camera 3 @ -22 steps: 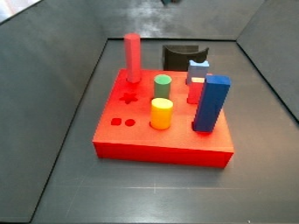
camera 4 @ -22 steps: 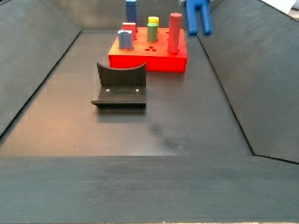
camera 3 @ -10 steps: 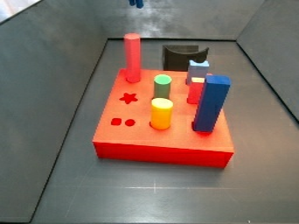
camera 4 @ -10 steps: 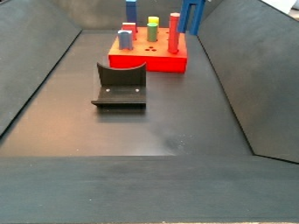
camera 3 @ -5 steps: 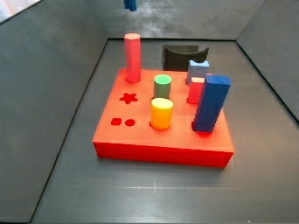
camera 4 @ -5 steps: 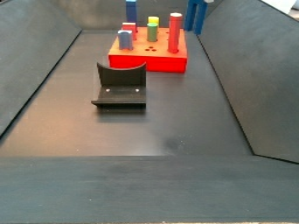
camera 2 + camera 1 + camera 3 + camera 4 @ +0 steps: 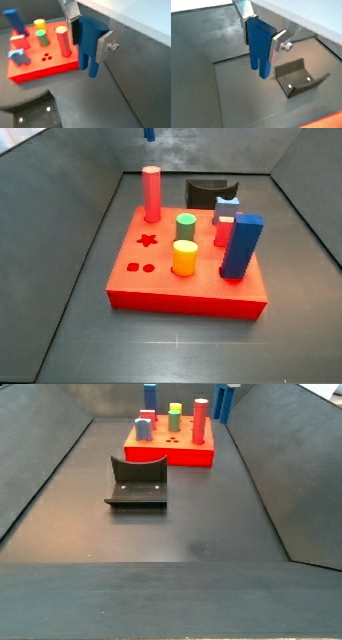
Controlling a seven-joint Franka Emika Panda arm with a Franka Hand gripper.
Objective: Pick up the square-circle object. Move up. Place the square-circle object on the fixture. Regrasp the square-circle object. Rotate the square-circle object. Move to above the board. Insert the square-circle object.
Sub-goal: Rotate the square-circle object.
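In the tool (image 7: 261, 31), square-circle object (image 7: 259, 46) upright

Gripper (image 7: 261, 31) beside the fixture (image 7: 298, 76): two flat silver metal finger plates, one bent at its end, carrying a round silver screw (image 7: 287, 47).

Side views: one looks steeply down at the board (image 7: 187, 268) from close range, fixture (image 7: 210, 192) behind it; one faces along the floor with the fixture (image 7: 138, 481) nearer. Wrist views look past the gripper (image 7: 261, 37), sharing the fixture (image 7: 298, 77)
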